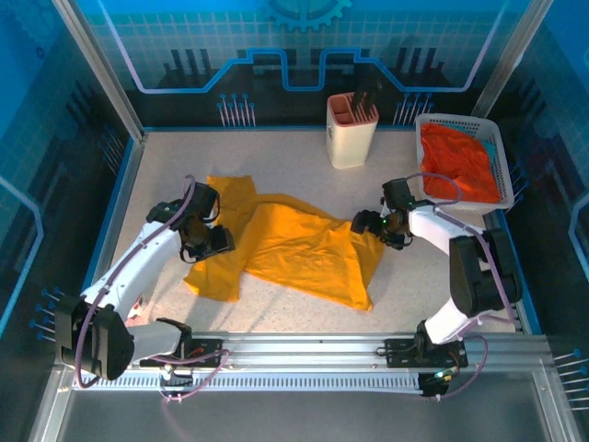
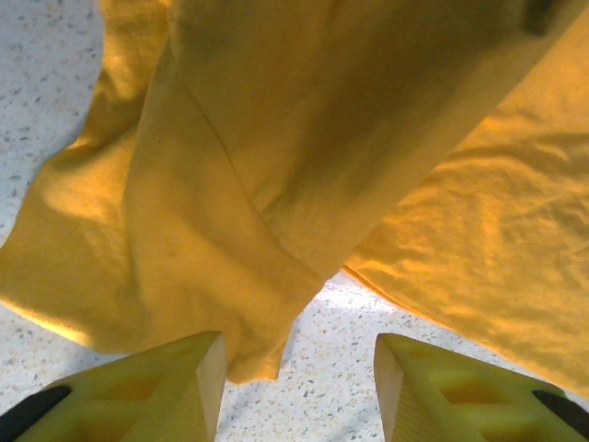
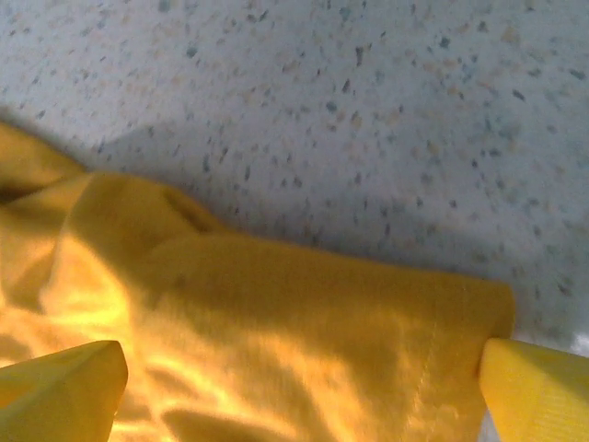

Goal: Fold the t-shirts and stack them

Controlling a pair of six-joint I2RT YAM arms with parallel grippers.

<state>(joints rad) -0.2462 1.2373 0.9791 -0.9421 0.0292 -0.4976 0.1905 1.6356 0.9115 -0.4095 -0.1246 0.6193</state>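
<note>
Across the middle of the speckled pale tabletop (image 1: 276, 161) lies the mustard-yellow short-sleeved cloth t-shirt (image 1: 304, 249). It is crumpled and partly folded over itself, with a narrower part reaching toward the far left and the broader body spread toward the near right. At its left edge the left gripper (image 1: 210, 241) is raised above the cloth. In the left wrist view its yellow fingertips (image 2: 175, 387) stand apart, a drooping fold of the shirt (image 2: 276, 184) ends just beside the left-hand one, and bare table shows between them, so nothing is clamped. At the shirt's right edge the right gripper (image 1: 366, 224) is low. In the right wrist view its fingers (image 3: 64, 387) are spread wide at the lower corners. A hemmed corner of the shirt (image 3: 304, 313) lies flat on the table between them, its tip just beside the right-hand finger, unpinched. The orange-red cloth t-shirt (image 1: 457, 161) is heaped inside the white mesh plastic basket (image 1: 433, 122) at the far right corner of the table. Left of the basket the cream rectangular holder (image 1: 351, 138) stands upright with dark utensils in it, apart from the yellow shirt.
</note>
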